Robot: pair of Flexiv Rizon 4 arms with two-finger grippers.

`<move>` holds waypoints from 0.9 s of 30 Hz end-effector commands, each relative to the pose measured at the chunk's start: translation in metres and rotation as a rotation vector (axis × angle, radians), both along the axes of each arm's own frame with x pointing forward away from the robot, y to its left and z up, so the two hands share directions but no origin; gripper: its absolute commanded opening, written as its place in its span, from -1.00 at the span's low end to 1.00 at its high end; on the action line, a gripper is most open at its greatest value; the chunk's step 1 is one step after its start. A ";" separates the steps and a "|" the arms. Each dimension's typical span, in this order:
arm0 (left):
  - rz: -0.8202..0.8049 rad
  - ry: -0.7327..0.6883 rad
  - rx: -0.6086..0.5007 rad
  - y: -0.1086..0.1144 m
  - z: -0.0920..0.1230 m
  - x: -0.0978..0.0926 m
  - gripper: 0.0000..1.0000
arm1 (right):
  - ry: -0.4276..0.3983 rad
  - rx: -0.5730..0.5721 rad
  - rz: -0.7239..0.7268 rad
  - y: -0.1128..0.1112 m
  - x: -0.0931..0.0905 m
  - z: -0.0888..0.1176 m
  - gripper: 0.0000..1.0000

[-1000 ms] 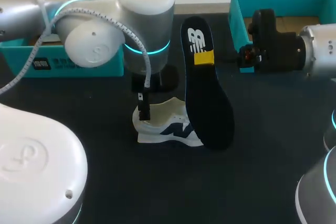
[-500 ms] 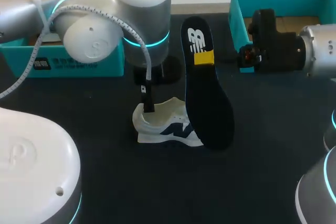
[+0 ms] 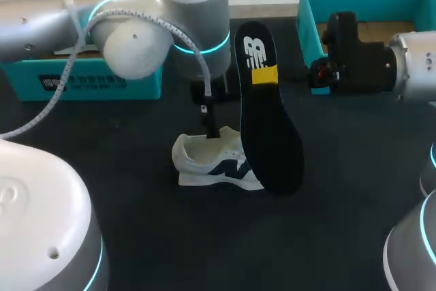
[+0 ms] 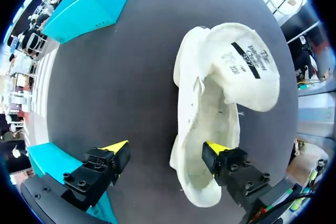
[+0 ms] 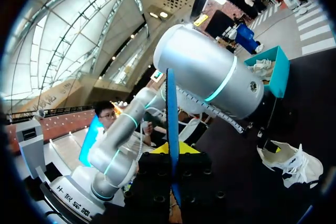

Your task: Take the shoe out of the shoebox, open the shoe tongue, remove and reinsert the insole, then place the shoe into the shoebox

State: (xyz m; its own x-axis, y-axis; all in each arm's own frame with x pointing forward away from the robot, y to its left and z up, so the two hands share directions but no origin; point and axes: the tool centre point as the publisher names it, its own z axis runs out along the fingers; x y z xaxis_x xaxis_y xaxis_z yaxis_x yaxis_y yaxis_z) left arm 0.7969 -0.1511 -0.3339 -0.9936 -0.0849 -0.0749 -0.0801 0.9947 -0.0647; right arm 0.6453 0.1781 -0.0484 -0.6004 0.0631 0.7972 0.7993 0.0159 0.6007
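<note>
A white shoe [image 3: 210, 162] with a navy logo lies on the black table, its tongue [image 4: 247, 66] folded open. My left gripper [image 4: 166, 148] hangs open just above its heel end. One yellow fingertip [image 4: 216, 147] is over the shoe's inside; the other is outside, over the table. In the head view this gripper [image 3: 210, 126] shows below the left arm. The dark navy insole [image 3: 268, 117] is held up in the air above the table, with my right gripper [image 3: 264, 74] shut on its upper part. In the right wrist view the insole [image 5: 171, 114] shows edge-on between the fingers, and the shoe [image 5: 291, 164] lies beyond it.
A teal shoebox [image 3: 88, 83] stands at the back left behind the left arm. A second teal box [image 3: 306, 28] stands at the back right beside the right wrist. Black table [image 3: 204, 236] stretches in front of the shoe.
My left arm has swung to the right, carrying its gripper from the shoe's heel rim toward its middle, fingers slightly narrower. The right arm and insole have not moved.
</note>
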 end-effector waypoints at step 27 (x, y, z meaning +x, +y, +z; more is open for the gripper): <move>-0.040 0.127 -0.006 -0.028 -0.045 -0.016 -0.11 | 0.002 -0.004 -0.002 0.003 0.000 0.000 -1.00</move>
State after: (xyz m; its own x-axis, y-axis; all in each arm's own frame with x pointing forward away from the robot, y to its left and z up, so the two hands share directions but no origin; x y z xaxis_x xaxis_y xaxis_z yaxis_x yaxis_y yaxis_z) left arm 0.7805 -0.1784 -0.3753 -0.9976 -0.0471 0.0498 -0.0502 0.9968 -0.0629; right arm 0.6453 0.1781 -0.0483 -0.6004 0.0632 0.7972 0.7993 0.0159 0.6007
